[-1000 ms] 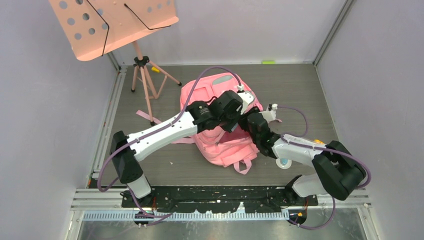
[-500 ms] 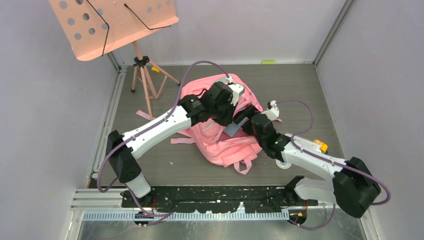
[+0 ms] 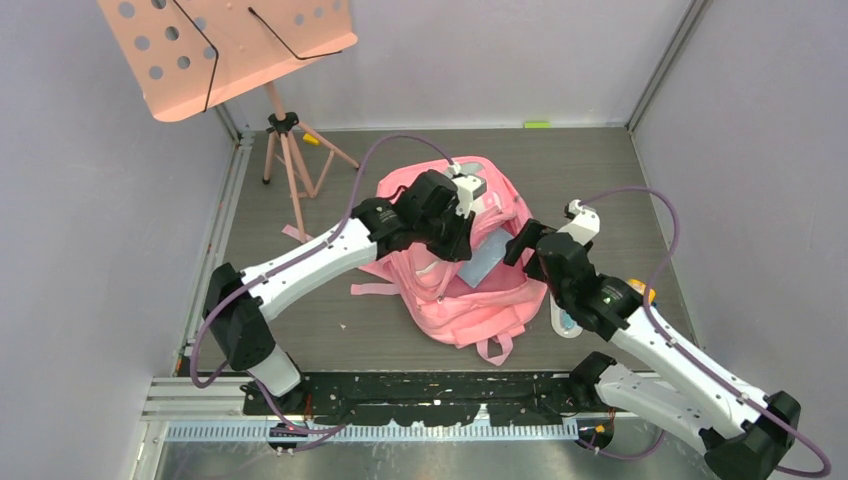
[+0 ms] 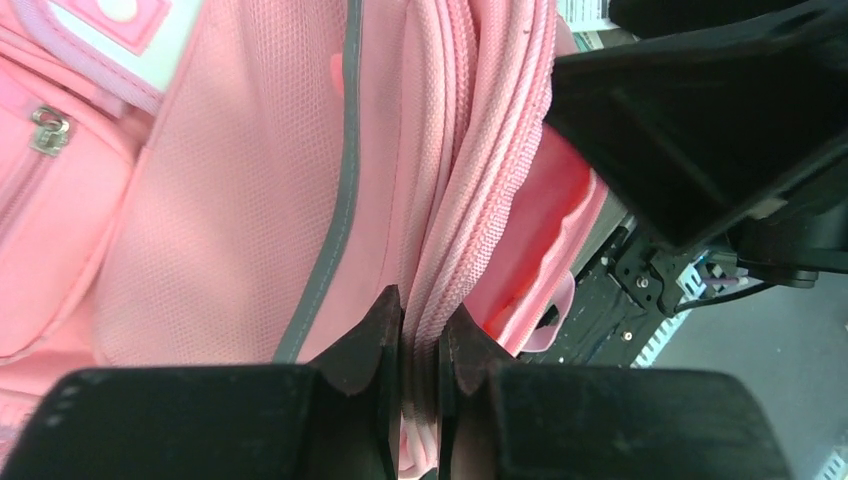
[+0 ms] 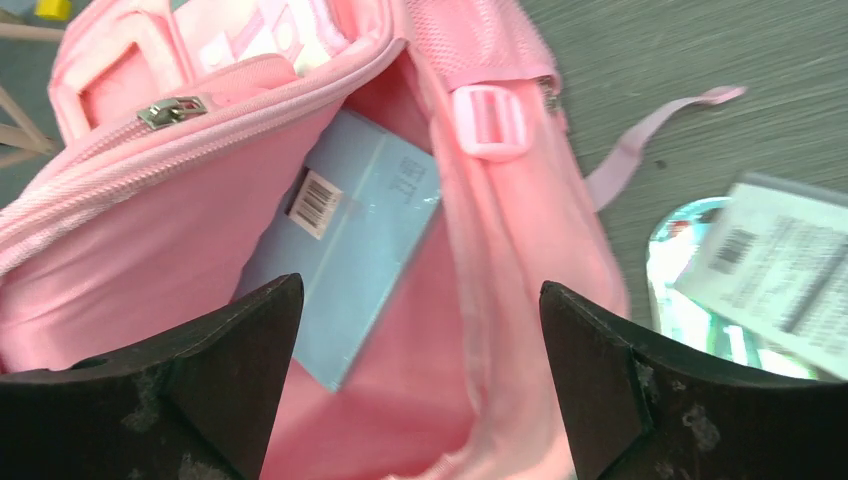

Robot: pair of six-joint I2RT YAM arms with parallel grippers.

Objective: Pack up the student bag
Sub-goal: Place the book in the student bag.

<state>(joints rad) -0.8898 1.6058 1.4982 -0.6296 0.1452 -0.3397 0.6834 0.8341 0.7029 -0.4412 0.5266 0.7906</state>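
Now left pincer (image 4: 420, 335) is clamped narrow on the ribbed zip edge of the large soft pink fabric backpack (image 3: 480, 305). Right pincer (image 5: 420, 295) is spread wide, holding nothing, over the open mouth. Inside, a flat pale-blue glossy book (image 5: 350, 250) with a barcode sticker lies slanted on smooth pink lining. Mesh-weave panel, thin grey strip (image 4: 335, 200). Backpack lies mid dark wood-grain tabletop (image 3: 620, 180), between both arms. Glossy printed packet (image 5: 770, 260) lies just beside it.
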